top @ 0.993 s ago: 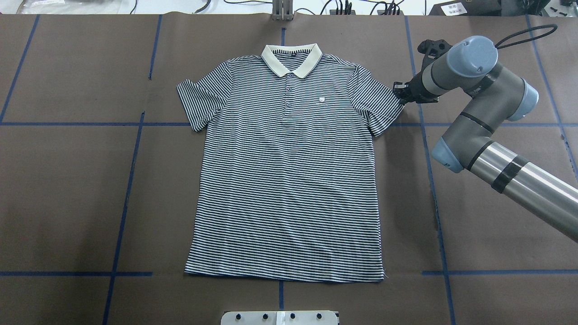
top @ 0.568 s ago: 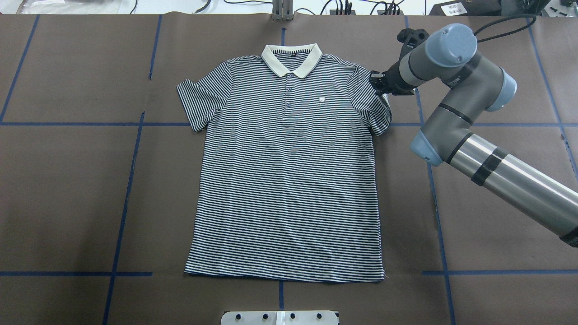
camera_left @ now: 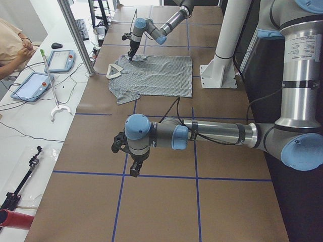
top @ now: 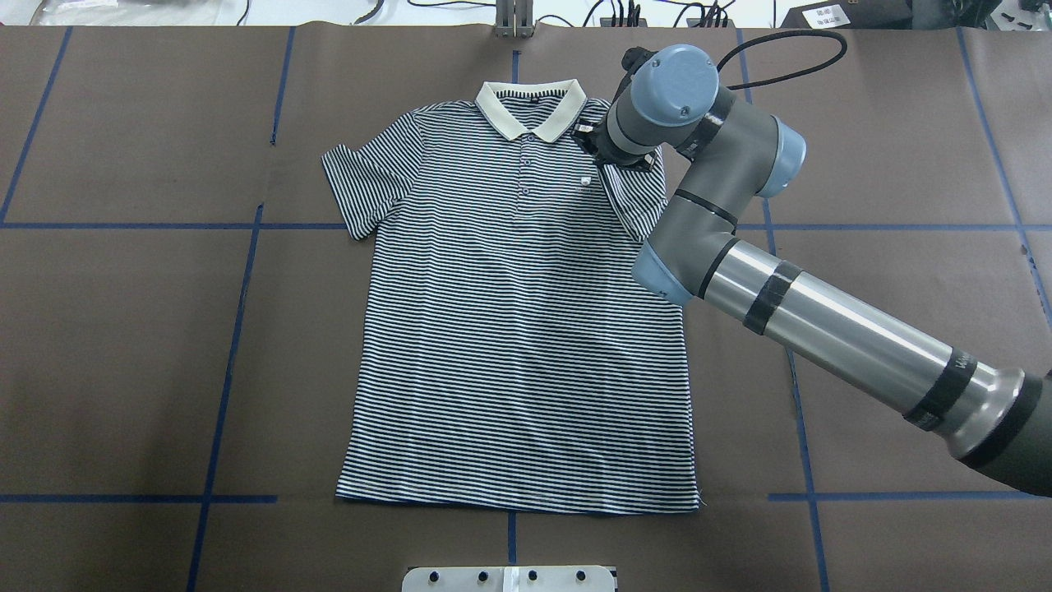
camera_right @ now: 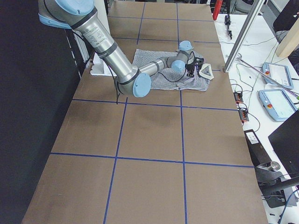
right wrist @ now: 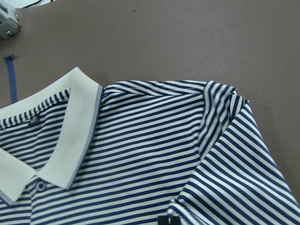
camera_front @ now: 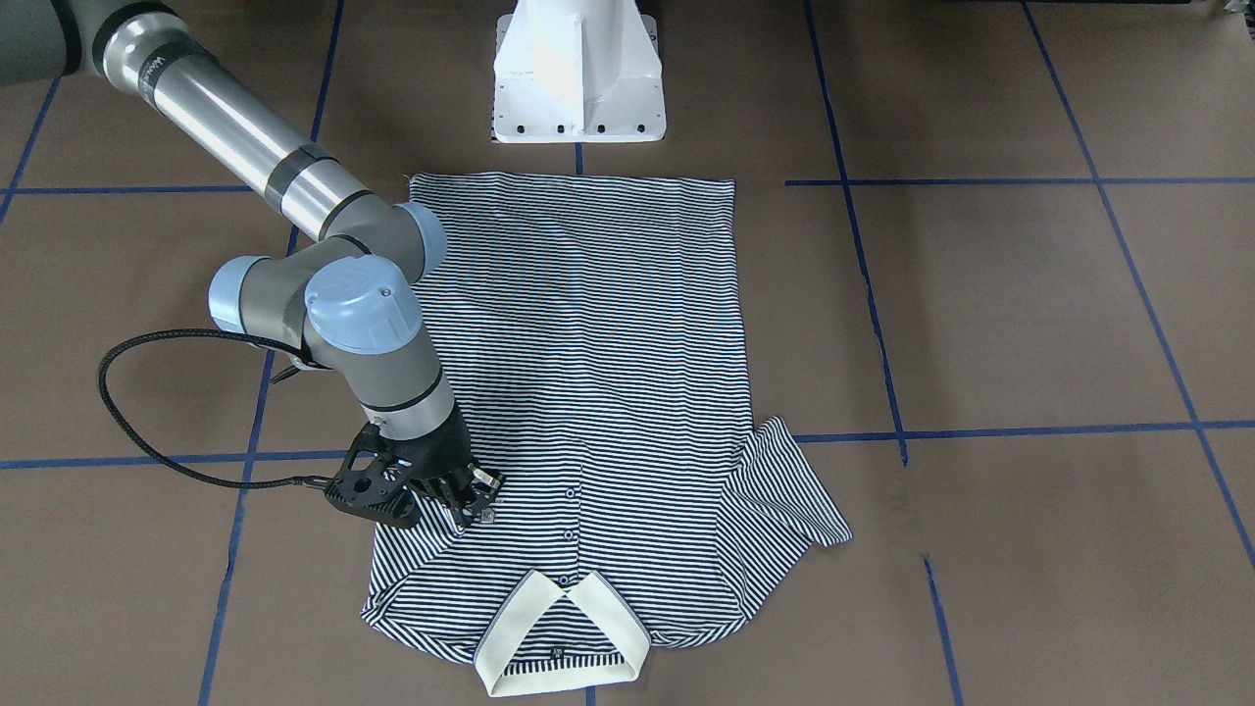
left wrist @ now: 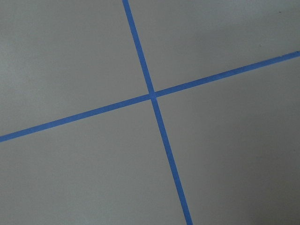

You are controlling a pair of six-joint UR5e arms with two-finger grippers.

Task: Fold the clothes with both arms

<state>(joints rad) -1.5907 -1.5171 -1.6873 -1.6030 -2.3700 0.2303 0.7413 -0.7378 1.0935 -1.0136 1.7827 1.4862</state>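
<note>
The navy-and-white striped polo shirt (top: pixel 518 329) lies flat, front up, with its cream collar (top: pixel 530 107) at the far side. My right gripper (top: pixel 593 146) is shut on the sleeve on the robot's right (right wrist: pixel 234 178), which lies folded inward over the chest, next to the small patch (top: pixel 584 182). In the front-facing view the gripper (camera_front: pixel 478 502) sits low on the shirt (camera_front: pixel 588 343), beside the placket. The other sleeve (top: pixel 362 185) lies spread out. My left gripper (camera_left: pixel 133 171) hangs over bare table far from the shirt; I cannot tell whether it is open or shut.
The white pedestal base (camera_front: pixel 578 74) stands at the shirt's hem side. Blue tape lines (left wrist: pixel 152 93) grid the brown table. A side bench (camera_left: pixel 35 101) with tablets and cables runs along the far edge, with a person (camera_left: pixel 10 45) at it.
My right gripper has moved left from the sleeve's outer edge to over the chest. It drew the sleeve with it, so the sleeve now lies folded over the shirt.
</note>
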